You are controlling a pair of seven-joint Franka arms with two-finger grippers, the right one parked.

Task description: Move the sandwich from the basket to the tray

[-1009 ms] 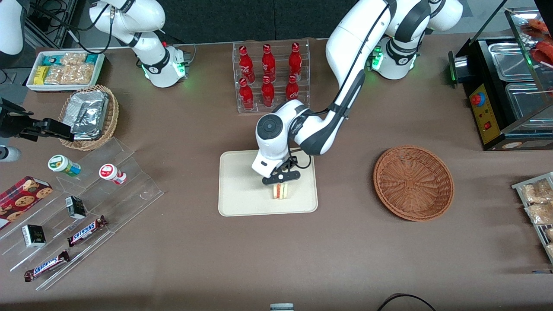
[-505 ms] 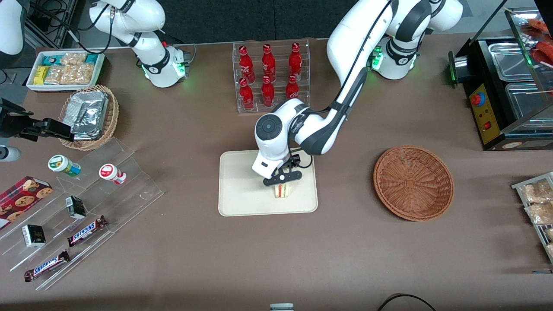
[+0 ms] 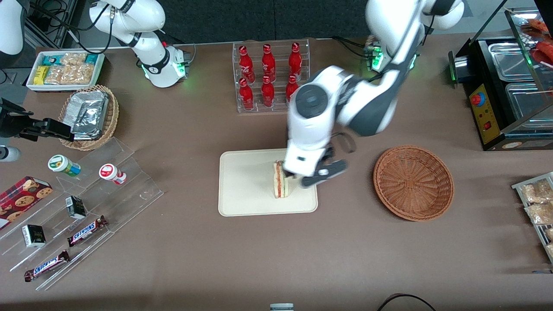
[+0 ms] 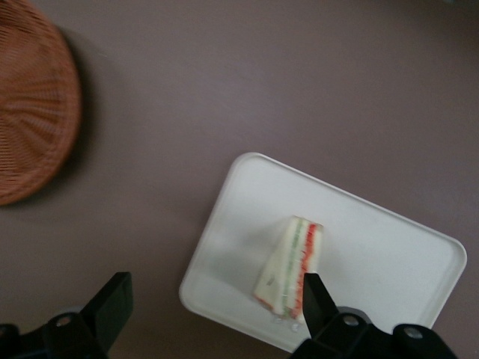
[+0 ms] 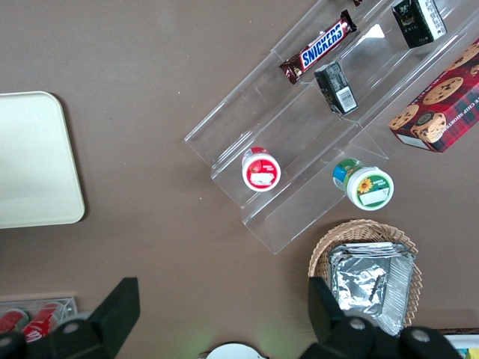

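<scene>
Sandwich sits on the cream tray, resting on one edge w/ the red-pink filling edge facing up, in the half of the tray toward the working arm's end of the table. Nothing grips it. Left gripper hangs above the tray's edge, between sandwich and basket, jaws spread wide and holding nothing. In the wrist view the two black fingers stand far apart; the sandwich lies on the tray below, one fingertip overlapping it in the view but raised off it.

The reddish-brown wicker basket sits on the brown table near the tray, toward the working arm's end, w/ no food in it; part of it also shows in the wrist view.

Acrylic rack of red soda bottles stands farther from the front camera than the tray.
</scene>
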